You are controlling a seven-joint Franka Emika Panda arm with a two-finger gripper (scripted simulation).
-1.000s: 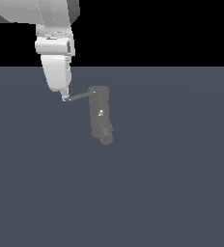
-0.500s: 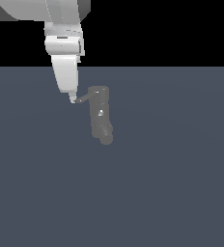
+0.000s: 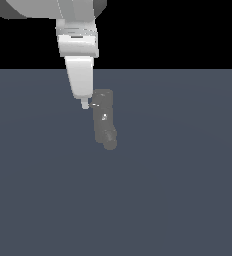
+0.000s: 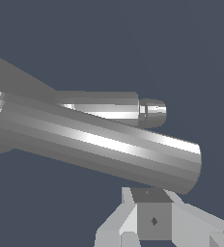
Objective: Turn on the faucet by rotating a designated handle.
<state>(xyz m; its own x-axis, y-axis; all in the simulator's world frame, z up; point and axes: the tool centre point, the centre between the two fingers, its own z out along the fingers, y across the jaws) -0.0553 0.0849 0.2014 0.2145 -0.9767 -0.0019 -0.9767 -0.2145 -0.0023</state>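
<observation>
Floor (image 3: 178,190): a flat slate-blue plane filling the lower part of the exterior view, with black above it. In my wrist view it is the plain dark backdrop behind everything.

My arm (image 3: 78,40): white and bulky, coming down from the top of the exterior view, toward that view's left of centre, and narrowing toward the fingers.

Faucet (image 3: 103,117): a dull dark-grey cylinder standing on the floor near the middle of the exterior view, just to that view's right of my fingers. A rounded, knob-like spout end (image 3: 109,142) sits at its lower part. In my wrist view a thick grey cylinder (image 4: 99,144) fills much of the picture, very close to my camera, and I take it for part of the faucet.

Handle (image 3: 92,105): only a short stub shows in the exterior view, sticking out of the faucet's top toward my fingers and reaching their tip. In my wrist view a thinner rod with a stepped, rounded end (image 4: 119,108) lies behind the thick cylinder; I cannot say for sure that it is the handle.

My gripper (image 3: 85,105): its tip sits right at the handle's outer end, beside the faucet's top. Pale angular parts of it show in my wrist view (image 4: 152,219). Whether my fingers are spread or closed, I cannot tell.
</observation>
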